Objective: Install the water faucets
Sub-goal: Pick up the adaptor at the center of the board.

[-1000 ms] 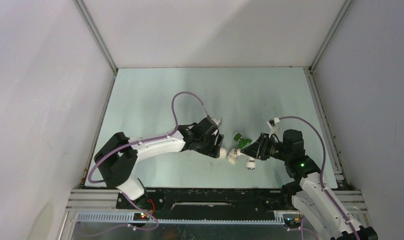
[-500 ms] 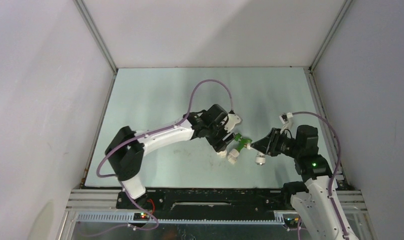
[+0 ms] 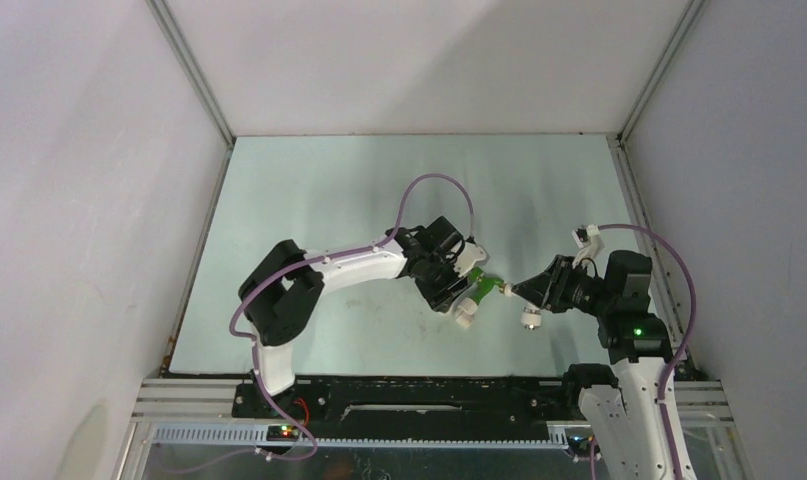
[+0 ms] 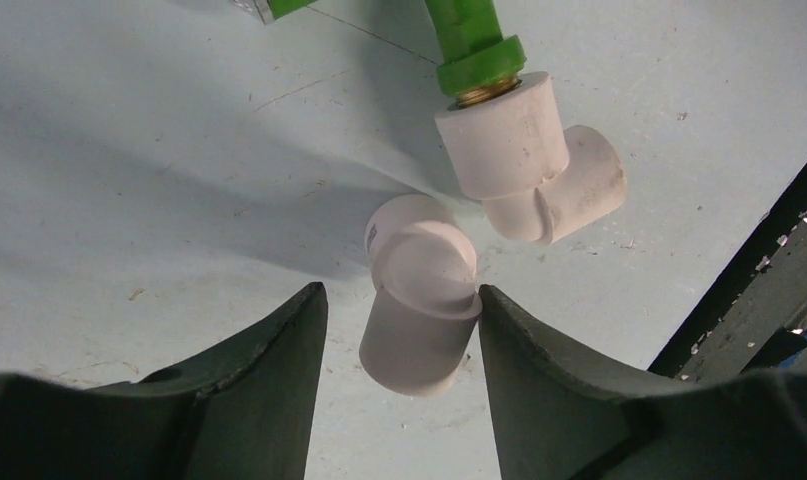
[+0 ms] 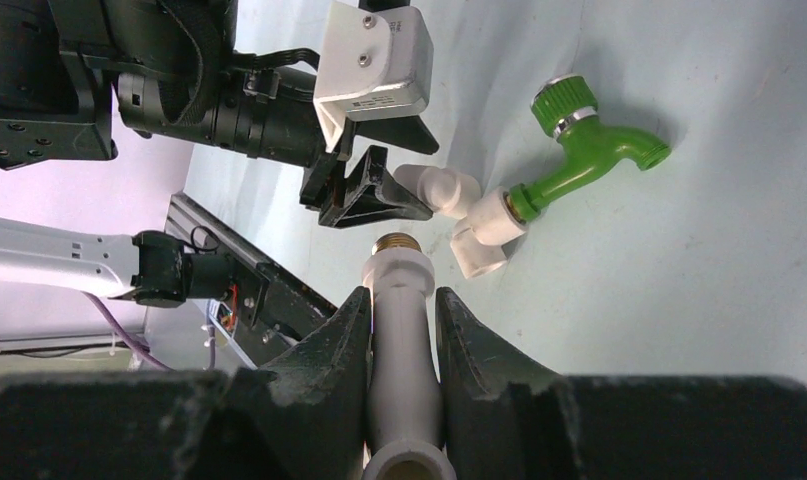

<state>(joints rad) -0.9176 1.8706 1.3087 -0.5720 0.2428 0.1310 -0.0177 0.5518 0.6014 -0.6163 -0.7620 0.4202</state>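
Scuffed pale-green tabletop (image 3: 329, 190), white walls (image 3: 409, 60); left gripper (image 4: 399, 292) apart astride white plastic elbow (image 4: 419, 340) (green plastic faucet (image 5: 589, 150) near); right gripper (image 5: 402, 295) clamps white plastic faucet (image 5: 404, 350).

Green faucet (image 4: 471, 40) cropped at the left wrist view's top edge, white faucet (image 5: 403, 320) cut off below

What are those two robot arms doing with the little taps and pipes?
The right gripper grips a white plastic faucet with a brass thread. The left gripper has open jaws straddling a loose white plastic elbow fitting on the pale table. Beside it lies the bright green plastic faucet, already screwed into a second white elbow fitting.
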